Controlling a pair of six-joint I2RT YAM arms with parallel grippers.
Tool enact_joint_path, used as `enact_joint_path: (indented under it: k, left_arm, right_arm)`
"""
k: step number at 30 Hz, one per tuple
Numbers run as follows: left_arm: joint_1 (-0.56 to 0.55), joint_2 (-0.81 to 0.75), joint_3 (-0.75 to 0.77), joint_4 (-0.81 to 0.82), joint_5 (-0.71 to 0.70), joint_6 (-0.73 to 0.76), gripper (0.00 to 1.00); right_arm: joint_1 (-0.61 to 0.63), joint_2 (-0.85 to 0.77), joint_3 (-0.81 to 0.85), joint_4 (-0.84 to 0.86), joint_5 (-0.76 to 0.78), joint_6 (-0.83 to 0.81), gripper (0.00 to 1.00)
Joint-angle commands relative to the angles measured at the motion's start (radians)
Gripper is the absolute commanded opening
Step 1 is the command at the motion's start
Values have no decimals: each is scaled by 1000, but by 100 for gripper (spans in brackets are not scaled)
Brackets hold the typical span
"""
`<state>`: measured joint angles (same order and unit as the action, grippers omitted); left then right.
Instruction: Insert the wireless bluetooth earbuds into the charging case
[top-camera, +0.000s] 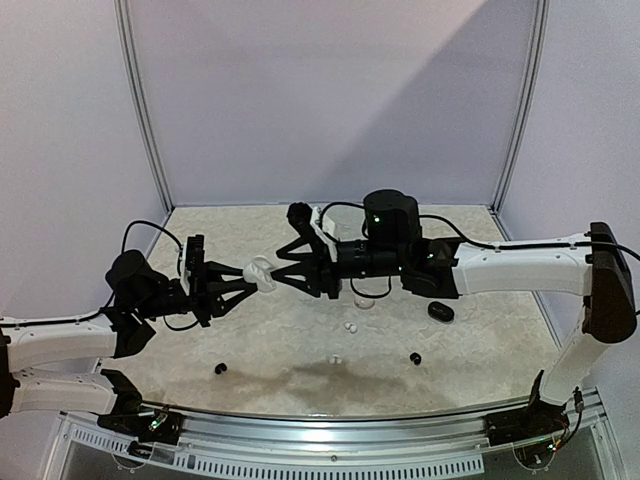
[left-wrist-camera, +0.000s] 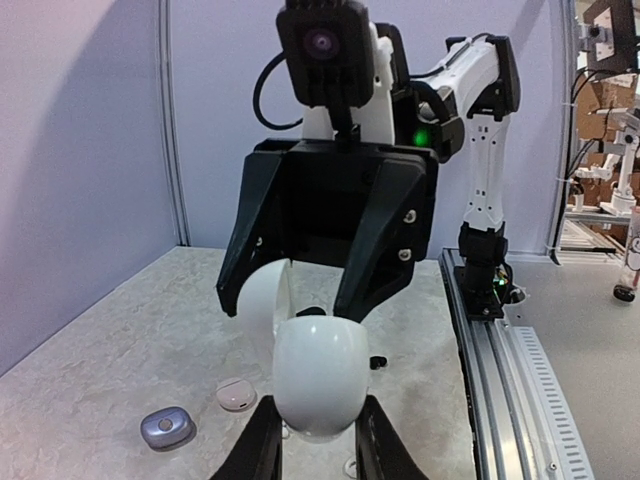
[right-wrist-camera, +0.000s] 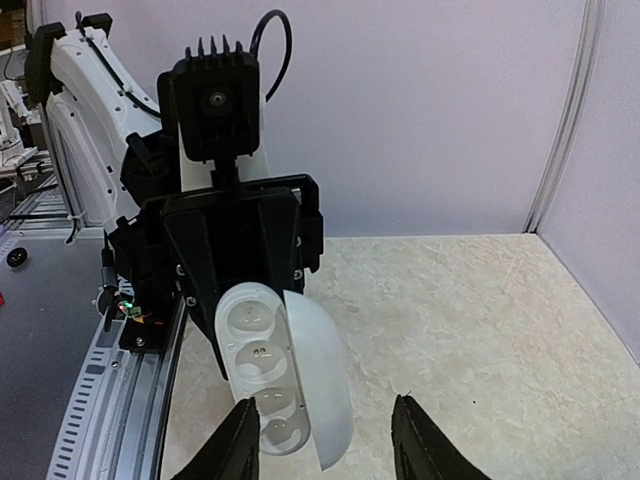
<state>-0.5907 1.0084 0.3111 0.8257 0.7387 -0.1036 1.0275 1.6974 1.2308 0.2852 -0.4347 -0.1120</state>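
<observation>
- Where the table lies nearest the arm bases, a black earbud (top-camera: 221, 368) sits on the near side of the left pincer (left-wrist-camera: 315, 428), well below it.
- A white earbud (top-camera: 336, 358) and a second black earbud (top-camera: 415, 357) rest on the table (top-camera: 480, 340). Both are on the near side of the right pincer (right-wrist-camera: 328, 425) and well apart from each other.
- Another white earbud (top-camera: 350, 326) lies a little farther in, just past the first white one and under the right pincer's wrist.
- A black pebble-like case (top-camera: 440, 312) sits closed on the table, back along the right arm from its pincer.
- Raised above the table, the left pincer is clamped on the rounded body of a white charging case (left-wrist-camera: 320, 372), one finger on each side of it.
- The case's lid (right-wrist-camera: 325, 370) stands swung open, and the tray of moulded recesses (right-wrist-camera: 258, 350) faces the right wrist camera.
- The right pincer points straight at the left one, tip to tip. Its jaws are parted, and the edge of the open lid sits between its fingers (right-wrist-camera: 415, 440). Whether either finger touches the lid cannot be made out.
- On the table below the held case, to the left in the left wrist view, lie a small pinkish-white case (left-wrist-camera: 236, 394) and a grey-blue case (left-wrist-camera: 167, 428). They are near each other but not touching.
- Beyond both pincers stand pale wall panels (top-camera: 330, 100), which close off the far edge of the table.
</observation>
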Motion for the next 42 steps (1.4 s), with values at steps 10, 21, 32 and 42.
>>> enact_joint_path:
  k: [10, 21, 32, 42]
  left_arm:
    - [-3, -3, 5, 16, 7, -2, 0]
    - [-4, -5, -3, -21, -60, -32, 43]
    - [-3, -30, 54, -316, -18, 226, 89]
    - [-33, 1, 48, -152, -97, 20, 71]
  right_arm:
    - [0, 54, 57, -87, -4, -6, 24]
    - [5, -15, 74, -221, 87, -105, 3]
    - [145, 6, 375, -820, 667, -407, 0]
    - [280, 143, 478, -774, 1095, -598, 0]
